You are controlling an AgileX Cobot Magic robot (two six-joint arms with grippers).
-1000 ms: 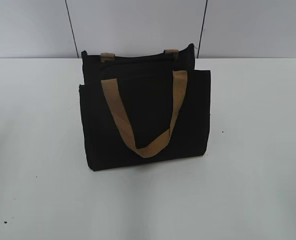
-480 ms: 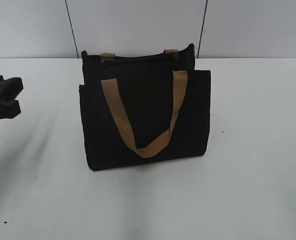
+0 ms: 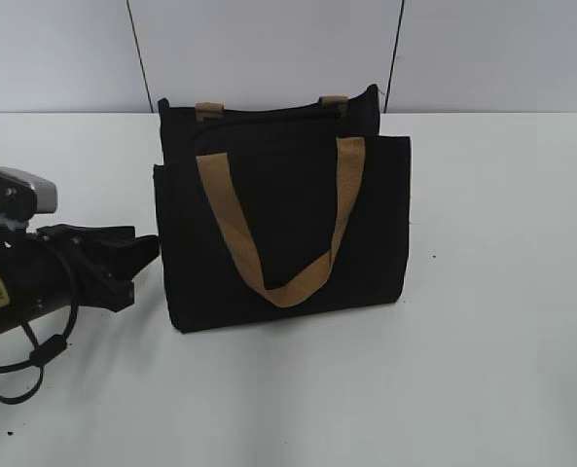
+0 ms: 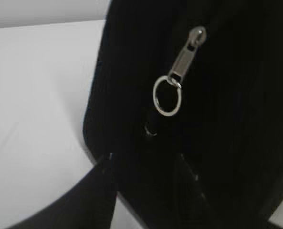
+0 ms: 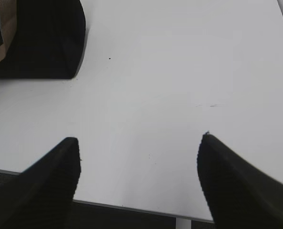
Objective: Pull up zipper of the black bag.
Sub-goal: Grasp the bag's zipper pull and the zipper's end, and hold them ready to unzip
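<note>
Standing upright near the middle of the white table [image 3: 502, 370], the black bag [image 3: 278, 233] faces outward with its tan handle [image 3: 278, 282] drooping down the front panel. At its nine o'clock the left gripper [image 3: 137, 261] sits low, just beside the bag's left edge, fingers apart and empty; my guess is it is lined up there because the zipper pull hangs on that end. Only the left wrist view proves it: a silver pull [image 4: 186, 52] with a ring [image 4: 167, 96] at its seven o'clock lies against the dark fabric, above the two spread fingertips [image 4: 84, 200], which touch nothing yet. From the exterior view the zipper itself cannot be made out. Meanwhile the right gripper [image 5: 137, 176], out of the exterior view, hangs open over bare table, the bag's corner [image 5: 46, 43] well away at its eleven o'clock, seemingly waiting
</note>
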